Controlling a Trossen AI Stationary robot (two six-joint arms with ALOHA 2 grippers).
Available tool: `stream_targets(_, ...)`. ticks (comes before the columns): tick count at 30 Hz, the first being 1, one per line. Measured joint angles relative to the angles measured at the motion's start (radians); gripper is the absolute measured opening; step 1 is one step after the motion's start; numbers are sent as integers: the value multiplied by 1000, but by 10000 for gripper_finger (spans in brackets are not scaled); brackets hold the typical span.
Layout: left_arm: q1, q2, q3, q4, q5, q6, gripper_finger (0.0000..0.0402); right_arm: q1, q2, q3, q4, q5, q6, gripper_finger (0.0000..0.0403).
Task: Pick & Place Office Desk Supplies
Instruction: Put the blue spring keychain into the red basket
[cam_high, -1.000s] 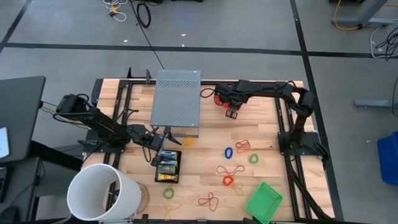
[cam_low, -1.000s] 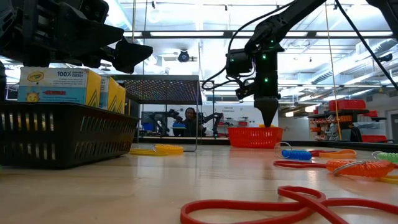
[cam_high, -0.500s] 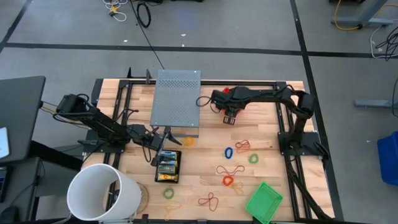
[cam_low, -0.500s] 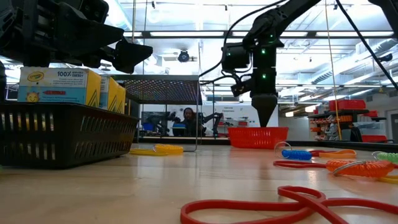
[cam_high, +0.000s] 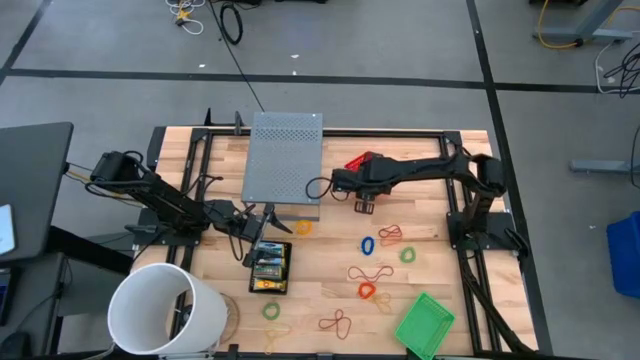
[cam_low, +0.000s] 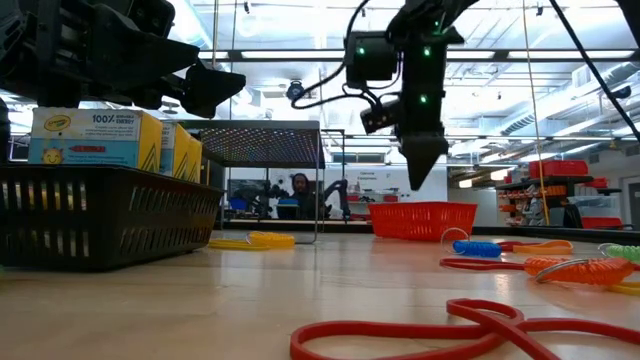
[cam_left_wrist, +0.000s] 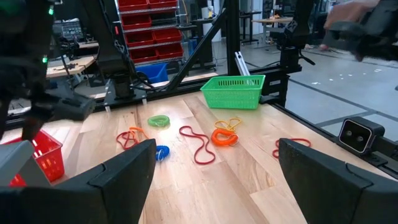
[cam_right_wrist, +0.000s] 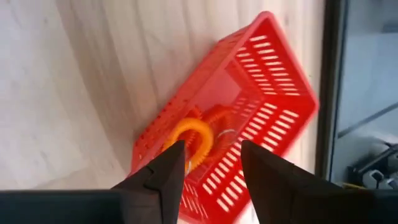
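Note:
Yellow-and-green crayon boxes (cam_high: 268, 262) stand in a black basket (cam_low: 100, 225) at the near left. Loose rubber bands lie on the wood: blue (cam_high: 368, 244), red (cam_high: 390, 235), green (cam_high: 407, 255), orange-red (cam_high: 367, 290). A red basket (cam_right_wrist: 249, 112) at the far side holds an orange band (cam_right_wrist: 194, 138) and red ones. My right gripper (cam_high: 362, 205) hangs open above the red basket, fingers (cam_right_wrist: 163, 180) pointing steeply down with nothing between them. My left gripper (cam_high: 262, 215) waits open and level above the black basket.
A grey perforated box (cam_high: 285, 165) stands at the far middle, with a yellow coil (cam_low: 270, 240) by its near edge. A white bucket (cam_high: 165, 310) sits at the near left corner, a green basket (cam_high: 424, 322) at the near right. Bare wood lies between the box and the bands.
My right gripper has swung over the red basket toward the table's left and near edge, rising a little and rolling slightly. The basket has turned and shifted a little; the loose bands have stayed where they were.

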Motion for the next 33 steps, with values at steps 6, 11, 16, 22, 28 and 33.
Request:
stream_targets(6,0,0,0,-6,0,0,339,83,-1,55,-59,-268,39,165)
stream_targets(11,-1,0,0,-10,0,0,339,145,-1,39,-58,-404,89,165)
stream_targets(16,-1,0,0,-13,0,-1,339,199,-1,3,-42,-420,166,165)
stream_targets(22,-1,0,0,-14,5,-1,339,255,0,-115,61,-458,222,165)
stream_targets(28,-1,0,0,-14,8,-1,339,278,0,-208,193,-443,263,165)
stream_targets(33,-1,0,0,-14,8,-1,339,274,0,-262,275,-401,267,165)
